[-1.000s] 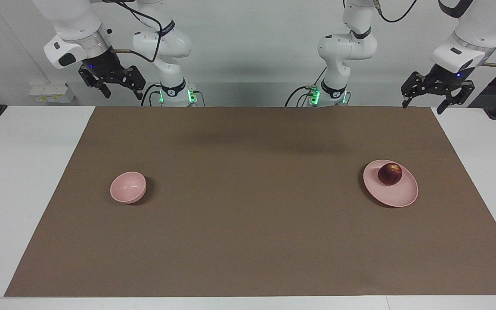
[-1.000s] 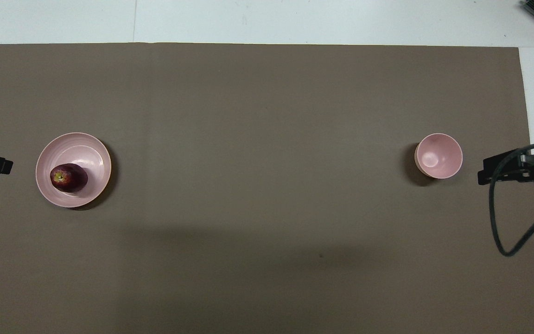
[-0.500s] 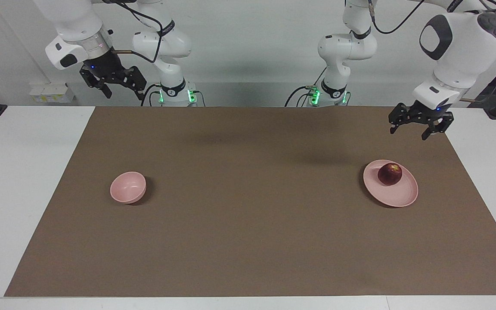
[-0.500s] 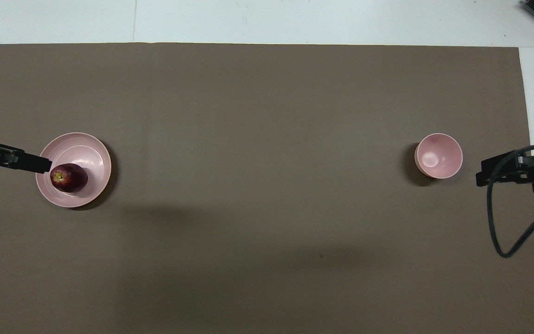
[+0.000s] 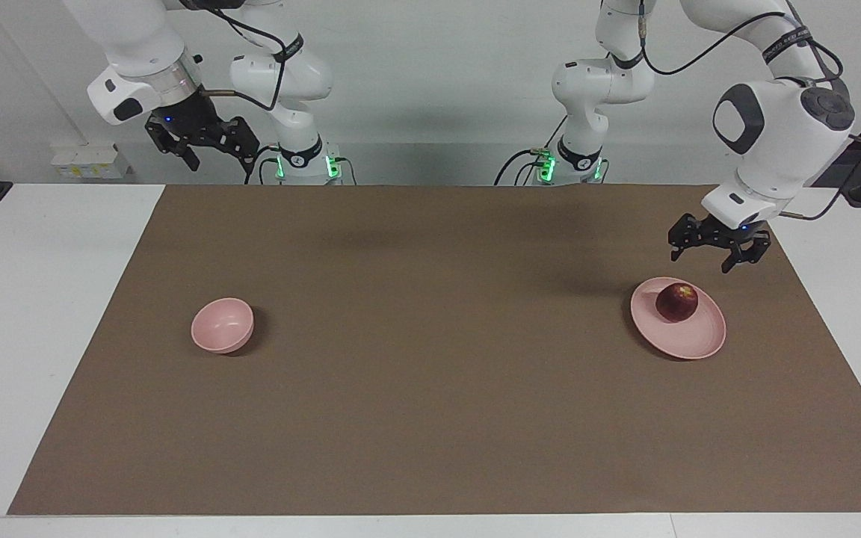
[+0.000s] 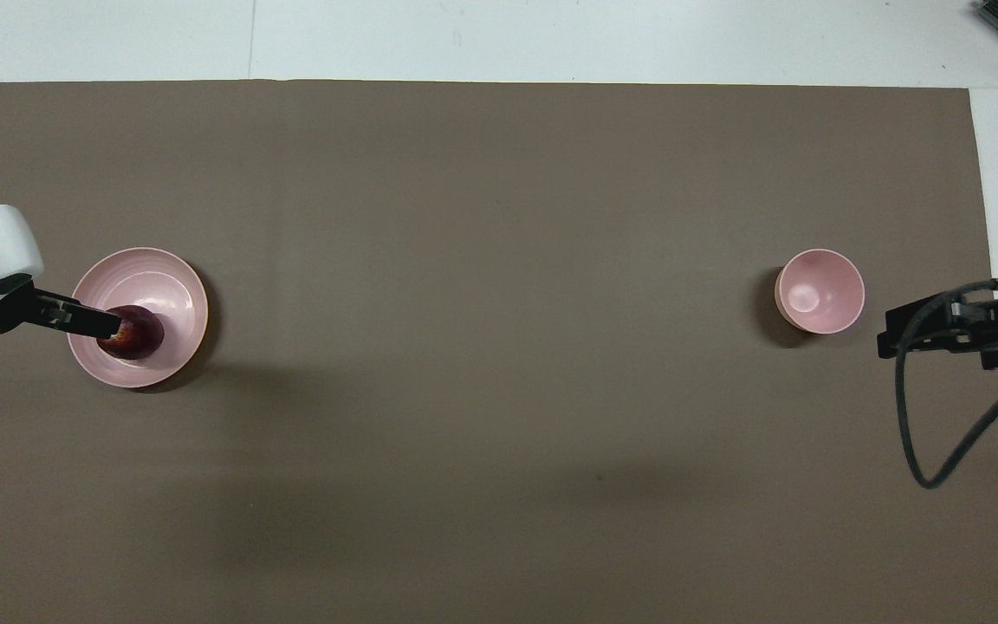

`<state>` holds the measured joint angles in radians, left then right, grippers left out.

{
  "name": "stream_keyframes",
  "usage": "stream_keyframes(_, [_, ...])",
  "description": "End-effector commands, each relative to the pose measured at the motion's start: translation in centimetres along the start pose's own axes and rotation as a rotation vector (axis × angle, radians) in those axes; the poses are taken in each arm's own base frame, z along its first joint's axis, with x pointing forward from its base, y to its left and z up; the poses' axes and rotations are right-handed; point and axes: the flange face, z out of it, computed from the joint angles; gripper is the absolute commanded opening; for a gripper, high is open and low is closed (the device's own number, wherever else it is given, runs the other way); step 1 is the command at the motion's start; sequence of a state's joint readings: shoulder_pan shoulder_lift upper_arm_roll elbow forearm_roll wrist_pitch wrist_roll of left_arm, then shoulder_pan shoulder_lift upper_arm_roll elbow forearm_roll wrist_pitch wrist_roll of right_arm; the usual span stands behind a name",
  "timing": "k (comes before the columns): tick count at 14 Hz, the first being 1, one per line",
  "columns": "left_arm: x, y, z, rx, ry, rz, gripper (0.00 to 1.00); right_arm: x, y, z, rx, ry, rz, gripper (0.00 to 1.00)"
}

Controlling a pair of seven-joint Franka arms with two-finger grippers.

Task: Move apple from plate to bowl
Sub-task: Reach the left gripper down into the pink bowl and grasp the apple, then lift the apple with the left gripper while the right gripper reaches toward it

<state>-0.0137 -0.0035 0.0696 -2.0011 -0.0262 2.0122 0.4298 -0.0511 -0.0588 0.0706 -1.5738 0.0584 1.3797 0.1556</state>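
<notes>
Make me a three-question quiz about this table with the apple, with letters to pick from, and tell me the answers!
1. Where is the apple?
A. in the bowl
B. on the plate
C. on the bare mat

2. How many pink dishes are there?
A. one
B. two
C. four

3. What is the left gripper doing?
A. hanging open above the plate
B. squeezing the apple
C. resting in the bowl

Answers:
1 B: the apple sits on the plate, at the left arm's end.
2 B: only the plate and the bowl are pink.
3 A: the facing view shows a gap between it and the apple. The right gripper waits, open, above the table edge.
</notes>
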Motion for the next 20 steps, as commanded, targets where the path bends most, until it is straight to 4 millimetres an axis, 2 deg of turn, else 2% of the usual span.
stream_keyframes(1, [-0.4,-0.7,3.2,-0.018,0.012,-0.004,1.0,-0.7,-0.7,1.1,0.031,-0.004,0.039,1.0])
stream_keyframes(4, [-1.2,-0.5,6.3,-0.006,0.028,-0.009,1.0,-0.4,-1.2,2.2,0.045,-0.016,0.059,1.0])
stream_keyframes(11, [-1.7,-0.6,10.5,0.01,0.046,-0.012,1.0,0.7,-3.6,5.8,0.144,-0.104,0.22,1.0])
stream_keyframes(13, [-1.6,-1.5,11.5,0.025,0.068,-0.027,1.0,1.1,-5.3,7.0,0.178,-0.149,0.279,1.0])
stream_keyframes(17, [-1.7,-2.1,12.0,0.035,0.083,-0.038,0.5,1.9,-8.0,9.6,0.25,-0.245,0.426,1.0])
stream_keyframes(19, [-1.6,-2.2,11.9,0.035,0.084,-0.036,0.3,2.6,-9.6,11.3,0.29,-0.313,0.509,1.0])
stream_keyframes(20, [-1.5,-2.2,11.8,0.039,0.091,-0.038,0.24,2.8,-10.5,12.2,0.303,-0.348,0.541,1.0])
